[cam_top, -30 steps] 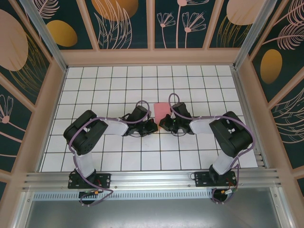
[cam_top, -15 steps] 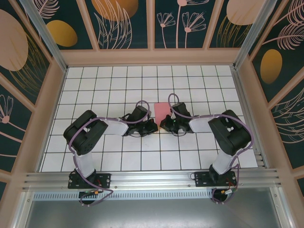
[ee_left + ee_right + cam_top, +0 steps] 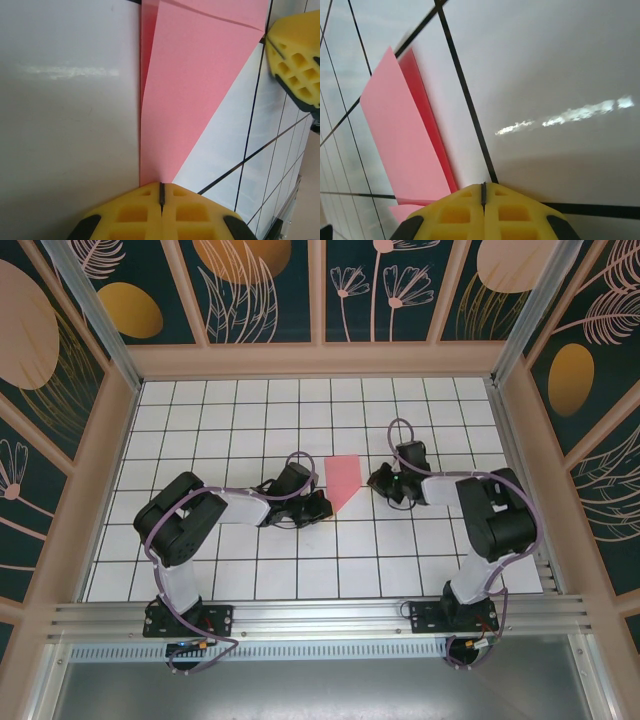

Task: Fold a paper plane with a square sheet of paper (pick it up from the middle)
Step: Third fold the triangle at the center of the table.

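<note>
The pink paper [image 3: 341,478] lies flat on the white grid floor, folded into a shape that tapers to a point toward the near side. My left gripper [image 3: 323,506] is shut, its yellow fingertips [image 3: 145,200] pressing on the paper's [image 3: 195,85] narrow end. I cannot tell whether any paper sits between them. My right gripper [image 3: 372,480] is shut and is moving just over bare tile about half a tile right of the paper [image 3: 402,135], touching none of it. Its fingers [image 3: 470,210] meet on a black grid line, and one finger [image 3: 297,60] shows in the left wrist view.
The white tiled floor [image 3: 250,420] stretches to patterned walls [image 3: 320,290] at the back and both sides. A metal rail [image 3: 320,618] with both arm bases runs along the near edge.
My right gripper has drawn back to the right, off the paper, uncovering its pointed folded shape. The left gripper has stayed where it was.
</note>
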Robot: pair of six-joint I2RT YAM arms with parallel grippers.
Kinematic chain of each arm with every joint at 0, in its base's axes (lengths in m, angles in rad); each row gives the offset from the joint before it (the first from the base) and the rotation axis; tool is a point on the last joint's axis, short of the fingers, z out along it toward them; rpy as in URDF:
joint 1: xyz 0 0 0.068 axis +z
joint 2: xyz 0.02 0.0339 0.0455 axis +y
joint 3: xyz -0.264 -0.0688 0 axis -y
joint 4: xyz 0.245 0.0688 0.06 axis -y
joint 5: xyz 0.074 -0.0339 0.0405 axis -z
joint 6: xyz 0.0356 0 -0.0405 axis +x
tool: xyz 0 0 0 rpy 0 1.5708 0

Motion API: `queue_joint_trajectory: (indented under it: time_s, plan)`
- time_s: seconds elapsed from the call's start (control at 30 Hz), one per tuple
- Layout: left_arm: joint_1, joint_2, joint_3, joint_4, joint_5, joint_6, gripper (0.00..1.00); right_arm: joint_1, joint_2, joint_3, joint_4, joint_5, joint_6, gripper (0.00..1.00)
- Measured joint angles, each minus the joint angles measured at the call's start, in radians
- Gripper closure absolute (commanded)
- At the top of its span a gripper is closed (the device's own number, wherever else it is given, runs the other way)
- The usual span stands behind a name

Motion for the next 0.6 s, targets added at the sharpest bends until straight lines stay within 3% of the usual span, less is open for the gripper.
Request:
queue_joint_trajectory:
  time_s: [0.3,0.6]
  plan:
    - [0.000,0.000,0.000,0.000,0.000,0.000,1.00,0.190,-0.079,0.035,-0.017,0.007,-0.009,1.00]
    - [0.000,0.000,0.000,-0.001,0.000,0.011,1.00,0.207,0.047,0.035,-0.002,-0.026,-0.006,1.00]
